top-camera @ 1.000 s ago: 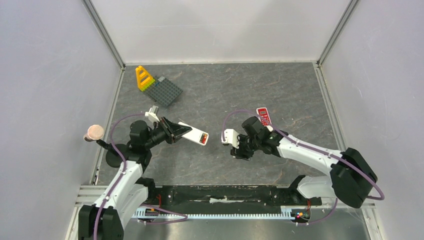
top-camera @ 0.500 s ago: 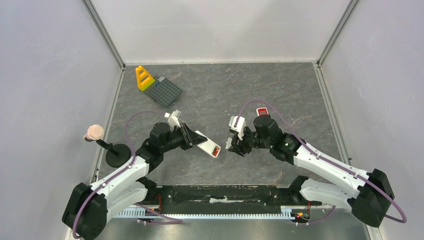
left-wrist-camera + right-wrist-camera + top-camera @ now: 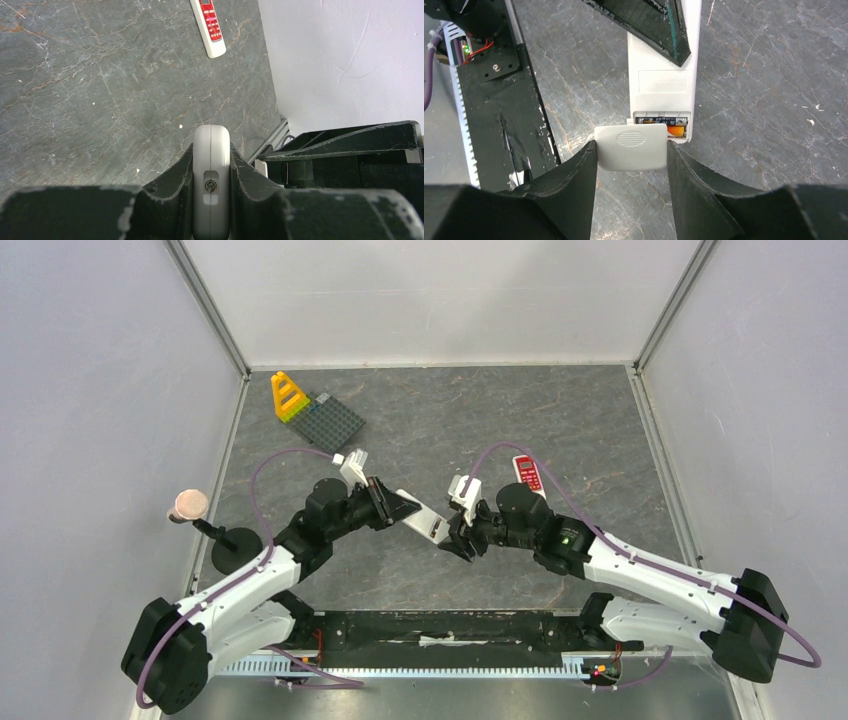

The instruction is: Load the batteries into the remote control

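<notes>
My left gripper (image 3: 398, 506) is shut on the front and back of a white remote control (image 3: 428, 524), held above the table with its back facing up. In the left wrist view the remote control (image 3: 211, 142) stands edge-on between the fingers (image 3: 175, 180). My right gripper (image 3: 631, 146) is shut on the white battery cover (image 3: 631, 155), which sits at the open end of the remote control (image 3: 659, 60). The batteries (image 3: 663, 121) lie in the compartment, showing a blue label and an orange end. The cover overlaps the compartment's near edge.
A red-faced second remote (image 3: 527, 472) lies flat behind my right arm, also seen in the left wrist view (image 3: 210, 25). A grey brick plate (image 3: 332, 422) with a yellow piece (image 3: 288, 396) sits at the back left. A small stand (image 3: 190, 506) is at the left edge.
Both arms have swung toward the middle. The white remote's end and the cover in my right gripper, apart before, now meet. Neither grip has changed.
</notes>
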`<state>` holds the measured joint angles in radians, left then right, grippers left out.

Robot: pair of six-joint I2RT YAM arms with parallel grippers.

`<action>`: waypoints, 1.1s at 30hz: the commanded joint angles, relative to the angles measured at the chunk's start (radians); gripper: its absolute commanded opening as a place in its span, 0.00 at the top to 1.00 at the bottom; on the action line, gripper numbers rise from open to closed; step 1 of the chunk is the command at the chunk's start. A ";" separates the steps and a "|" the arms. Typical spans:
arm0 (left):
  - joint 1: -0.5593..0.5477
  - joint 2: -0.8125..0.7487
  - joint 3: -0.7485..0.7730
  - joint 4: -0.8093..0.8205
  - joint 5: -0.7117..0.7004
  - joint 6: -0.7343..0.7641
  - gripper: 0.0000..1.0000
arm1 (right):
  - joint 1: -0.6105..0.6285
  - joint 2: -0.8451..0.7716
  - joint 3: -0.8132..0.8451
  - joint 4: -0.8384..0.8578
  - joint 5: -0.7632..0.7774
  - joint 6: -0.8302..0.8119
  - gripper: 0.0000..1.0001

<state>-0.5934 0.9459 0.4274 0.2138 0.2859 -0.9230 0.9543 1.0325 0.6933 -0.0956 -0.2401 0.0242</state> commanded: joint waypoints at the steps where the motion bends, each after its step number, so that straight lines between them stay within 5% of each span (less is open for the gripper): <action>1: -0.009 -0.002 0.058 0.024 -0.024 0.061 0.98 | 0.018 0.031 0.001 0.069 0.079 0.032 0.61; 33: -0.010 0.024 0.108 -0.001 0.121 0.146 0.98 | 0.044 0.092 0.037 0.041 0.164 -0.015 0.61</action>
<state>-0.5980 0.9588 0.4858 0.1791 0.3656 -0.8211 0.9932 1.1225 0.6933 -0.0837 -0.0883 0.0185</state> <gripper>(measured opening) 0.278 0.510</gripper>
